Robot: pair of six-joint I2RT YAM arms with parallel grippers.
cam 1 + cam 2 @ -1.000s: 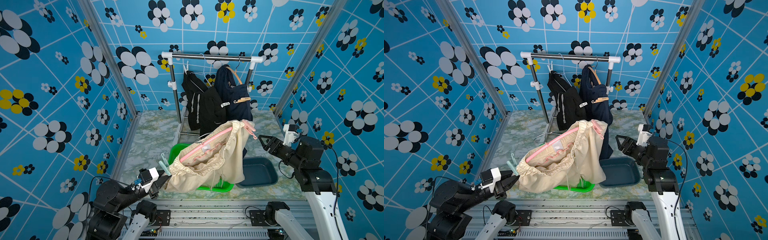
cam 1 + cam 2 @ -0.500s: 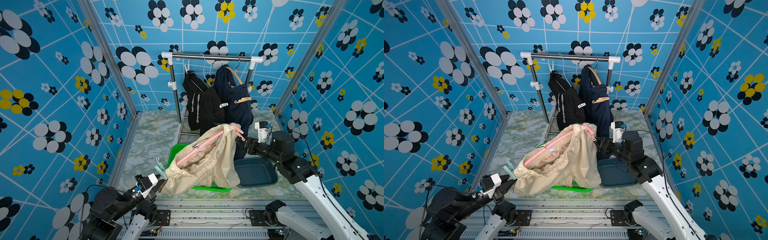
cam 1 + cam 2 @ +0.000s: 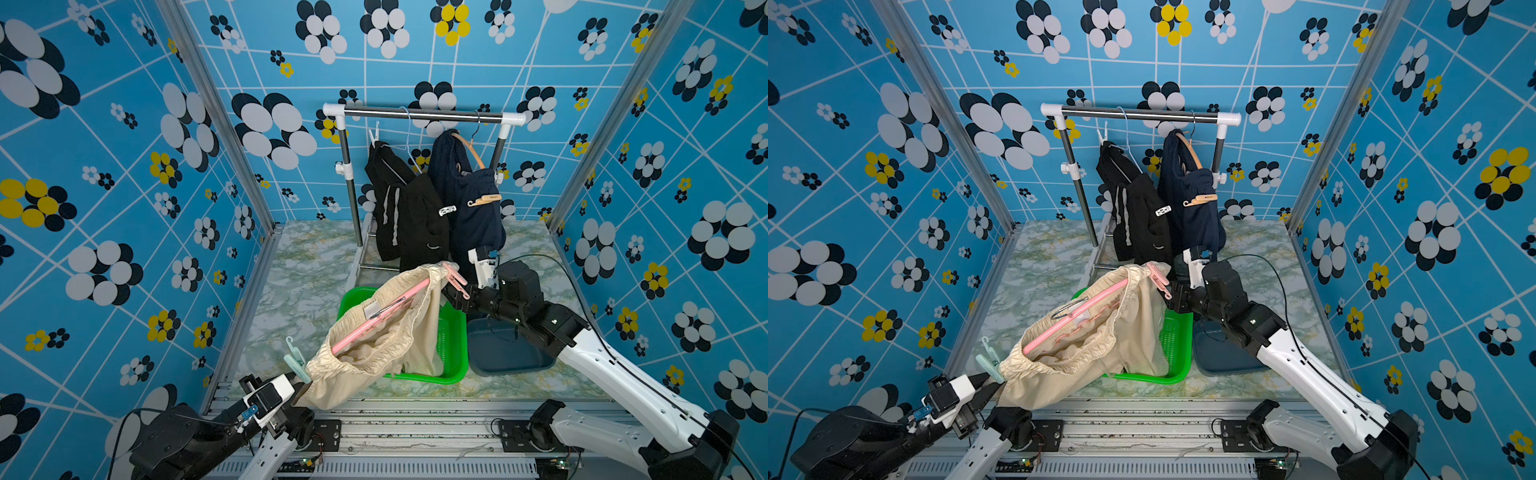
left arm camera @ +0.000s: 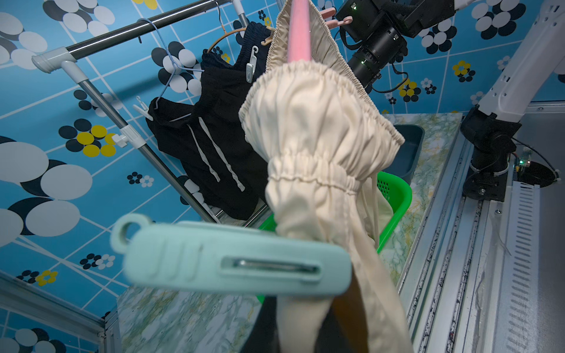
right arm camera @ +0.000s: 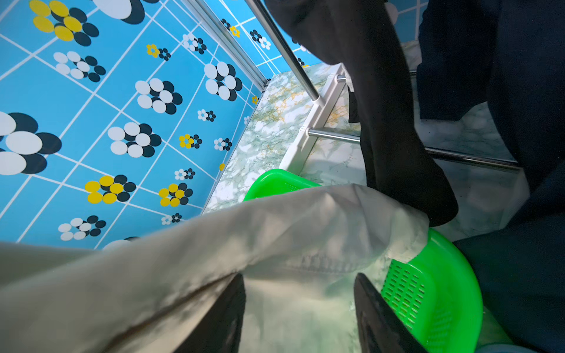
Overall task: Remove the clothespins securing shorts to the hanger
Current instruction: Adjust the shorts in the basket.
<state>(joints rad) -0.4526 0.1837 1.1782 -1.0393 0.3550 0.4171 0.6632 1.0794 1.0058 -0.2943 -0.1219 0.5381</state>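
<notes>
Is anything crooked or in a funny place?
Yes. The pink hanger with the beige shorts is off the rail, slanting steeply above the green basket, with the left gripper pinching its low end. The black shorts and navy shorts droop lopsided on the rail.

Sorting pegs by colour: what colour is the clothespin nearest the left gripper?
The clothespin is pale mint green, clearest in the left wrist view.
</notes>
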